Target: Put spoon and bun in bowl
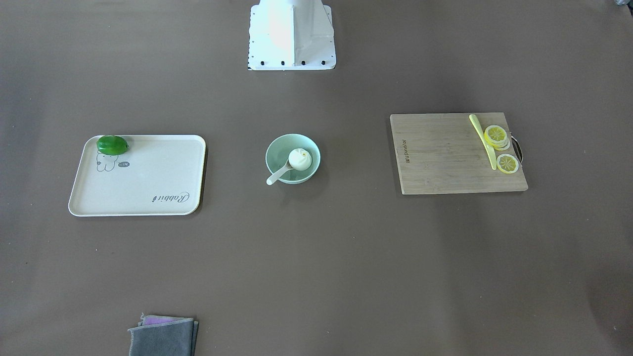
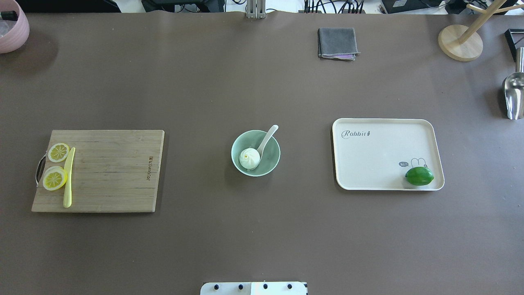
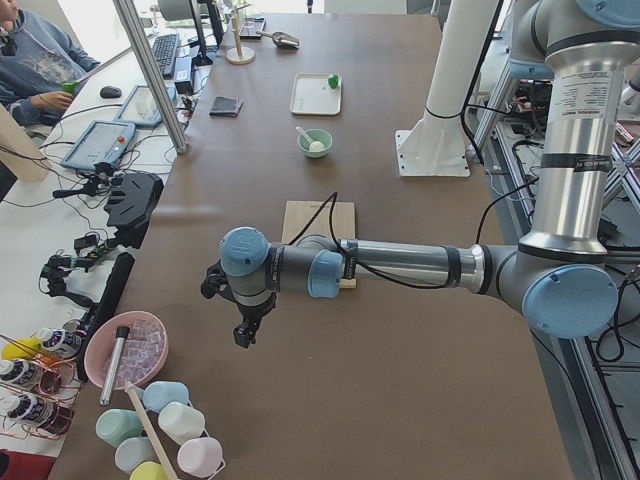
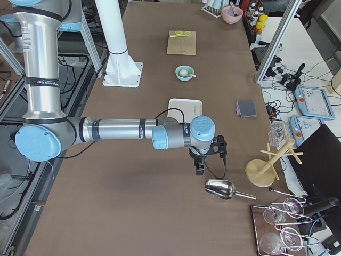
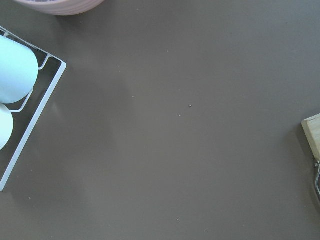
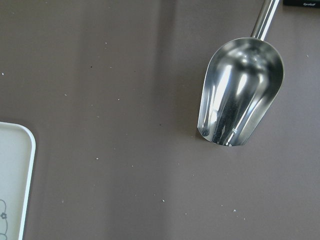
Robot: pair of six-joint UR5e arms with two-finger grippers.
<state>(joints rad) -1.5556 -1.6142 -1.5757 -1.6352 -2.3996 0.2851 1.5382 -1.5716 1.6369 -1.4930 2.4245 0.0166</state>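
The mint-green bowl (image 1: 275, 153) stands at the table's middle, also in the overhead view (image 2: 271, 159). The white bun (image 1: 299, 158) (image 2: 249, 158) sits inside it. The white spoon (image 1: 278, 174) (image 2: 268, 136) lies in the bowl with its scoop under the bun and its handle over the rim. My left gripper (image 3: 240, 335) hangs over bare table far from the bowl, near the table's left end. My right gripper (image 4: 200, 169) hangs near the right end, beside a metal scoop. Both show only in side views, so I cannot tell whether they are open or shut.
A wooden cutting board (image 2: 110, 172) with lemon slices (image 2: 55, 178) and a pale-yellow knife (image 2: 68, 180) lies left of the bowl. A cream tray (image 2: 376, 155) with a green fruit (image 2: 419, 175) lies right. A grey cloth (image 2: 337, 42), metal scoop (image 6: 240, 100), wooden stand (image 2: 460, 42) and pink bowl (image 2: 12, 28) sit at the edges.
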